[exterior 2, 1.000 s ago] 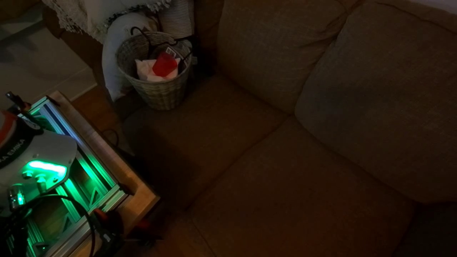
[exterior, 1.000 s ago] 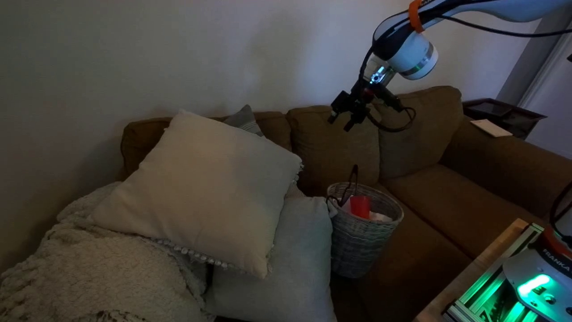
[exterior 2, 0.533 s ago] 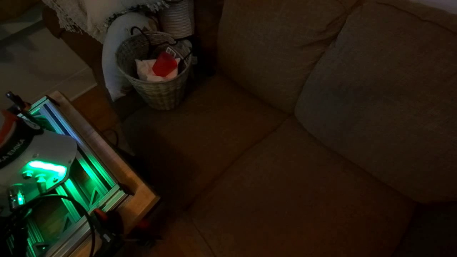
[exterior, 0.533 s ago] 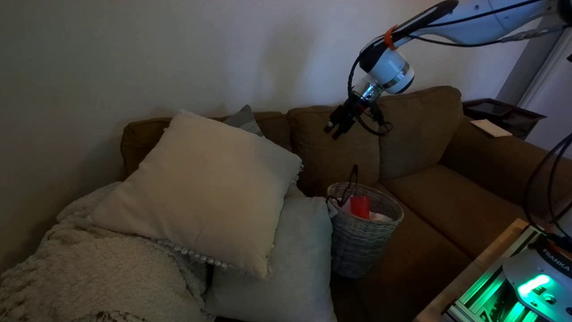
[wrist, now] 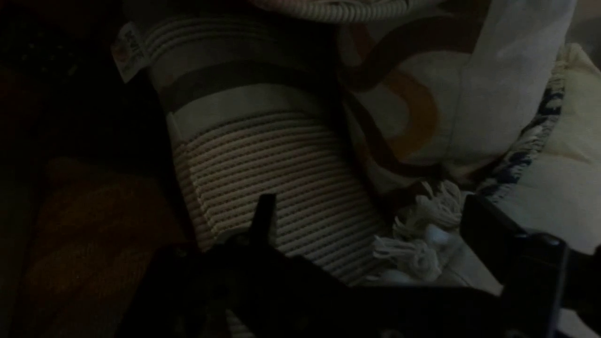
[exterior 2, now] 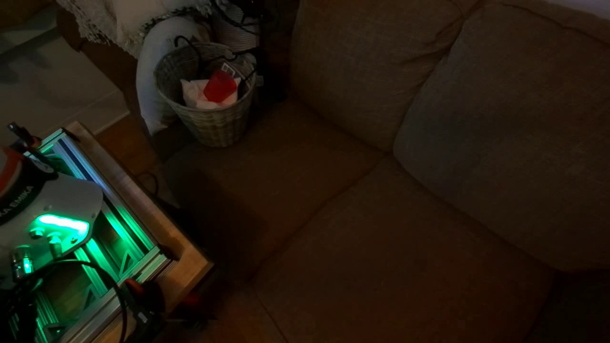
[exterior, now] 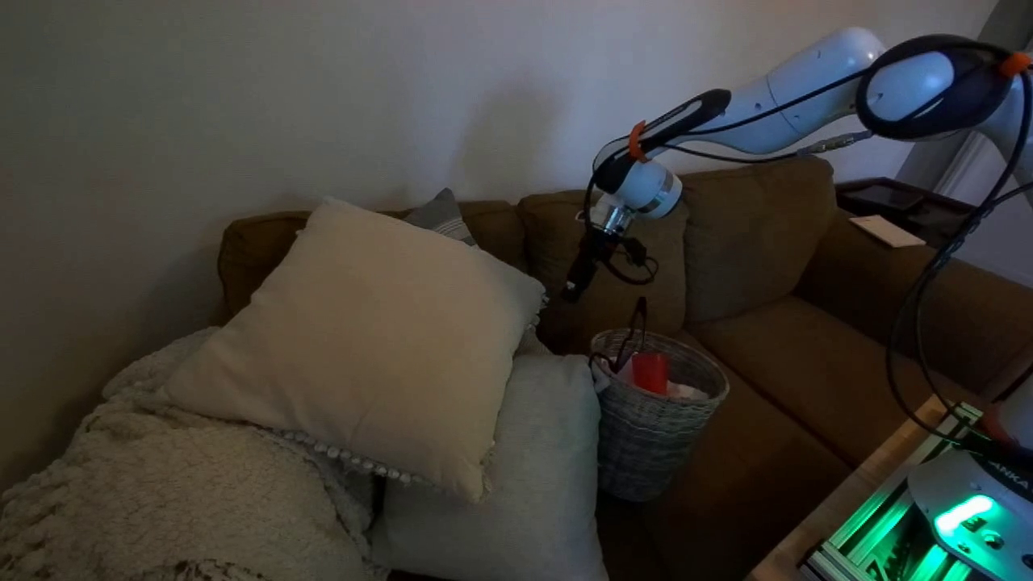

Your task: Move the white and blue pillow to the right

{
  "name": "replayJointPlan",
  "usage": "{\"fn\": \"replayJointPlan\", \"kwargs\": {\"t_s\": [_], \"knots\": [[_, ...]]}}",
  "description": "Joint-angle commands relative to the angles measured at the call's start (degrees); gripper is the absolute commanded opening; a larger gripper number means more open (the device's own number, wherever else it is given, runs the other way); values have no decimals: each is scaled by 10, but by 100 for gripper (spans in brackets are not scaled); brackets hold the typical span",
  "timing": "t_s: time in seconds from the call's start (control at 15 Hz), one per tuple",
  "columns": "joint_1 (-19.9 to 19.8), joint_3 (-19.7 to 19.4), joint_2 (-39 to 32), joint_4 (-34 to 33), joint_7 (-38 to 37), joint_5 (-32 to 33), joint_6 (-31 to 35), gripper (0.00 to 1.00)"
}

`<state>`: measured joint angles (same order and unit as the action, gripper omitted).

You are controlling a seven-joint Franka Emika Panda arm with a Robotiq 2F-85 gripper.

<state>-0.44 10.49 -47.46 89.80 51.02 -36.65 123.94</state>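
Observation:
The white and blue pillow (exterior: 363, 339) lies tilted, cream face up, on top of other pillows and a fleece blanket in an exterior view. Part of it shows at the top left of an exterior view (exterior 2: 138, 12). In the wrist view its cream cloth (wrist: 568, 188) with dark blue and white edging is at the right, and pale tassels are near its edge. My gripper (exterior: 571, 292) is just right of the pillow's right corner, above the sofa. In the wrist view the gripper (wrist: 368, 202) has its fingers wide apart, with tassels visible between them. It holds nothing.
A wicker basket (exterior: 658, 428) with a red item stands below and right of the gripper. A white pillow (exterior: 524, 484) lies under the large one. A ribbed striped pillow (wrist: 281, 173) is below the gripper. The brown sofa (exterior 2: 333, 238) extends right. The wall (exterior: 403, 97) is behind.
The arm has reached left and down, bringing the gripper from above the sofa back to beside the pillow's right corner. The pillow and basket have not moved.

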Motion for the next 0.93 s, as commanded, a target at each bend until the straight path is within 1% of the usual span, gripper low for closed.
{"fn": "replayJointPlan", "kwargs": {"t_s": [0.0, 0.07, 0.2, 0.33, 0.4, 0.53, 0.67, 0.87], "knots": [[-12, 17, -6, -6, -8, 16, 3, 100], [-35, 39, -11, -8, 23, -11, -11, 100], [-63, 75, -26, -13, 70, -52, -22, 100], [-78, 94, -41, -18, 107, -96, -27, 100], [-84, 102, -49, -19, 137, -122, -21, 100], [-90, 108, -67, -28, 186, -172, -26, 100], [-86, 108, -91, -45, 228, -212, -37, 100], [-75, 106, -129, -79, 274, -256, -95, 100]]}}
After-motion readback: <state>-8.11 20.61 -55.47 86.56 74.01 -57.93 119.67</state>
